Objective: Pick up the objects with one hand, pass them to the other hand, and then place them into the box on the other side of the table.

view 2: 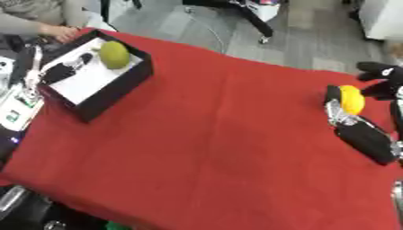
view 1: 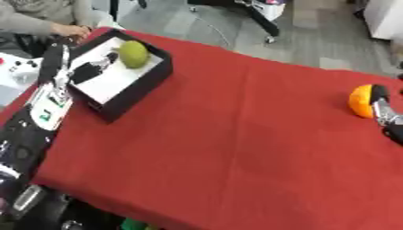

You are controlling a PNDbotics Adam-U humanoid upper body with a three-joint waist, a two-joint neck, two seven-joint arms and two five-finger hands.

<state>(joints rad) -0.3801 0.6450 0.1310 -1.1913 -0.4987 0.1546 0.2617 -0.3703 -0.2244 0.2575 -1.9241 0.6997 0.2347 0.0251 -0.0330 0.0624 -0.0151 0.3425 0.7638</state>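
A black box (view 1: 140, 87) with a white floor stands at the table's far left corner. A green round fruit (view 1: 134, 54) lies in its far end. My left hand (view 1: 93, 68) hovers at the box's left edge, only its thumb over the box, just short of the fruit, fingers relaxed and open, holding nothing. At the right edge of the red table my right hand (view 2: 364, 134) has its thumb (view 2: 333, 96) on one side of an orange-yellow round fruit (view 2: 351, 100) and dark fingers (view 2: 379, 72) curled round the other side.
The red cloth (view 1: 236, 134) covers the table between the box and the right hand. A person's hand (view 1: 71, 30) rests by the box's far corner. White devices (view 1: 20, 67) lie off the table's left edge, and a chair base (view 1: 260, 18) stands beyond.
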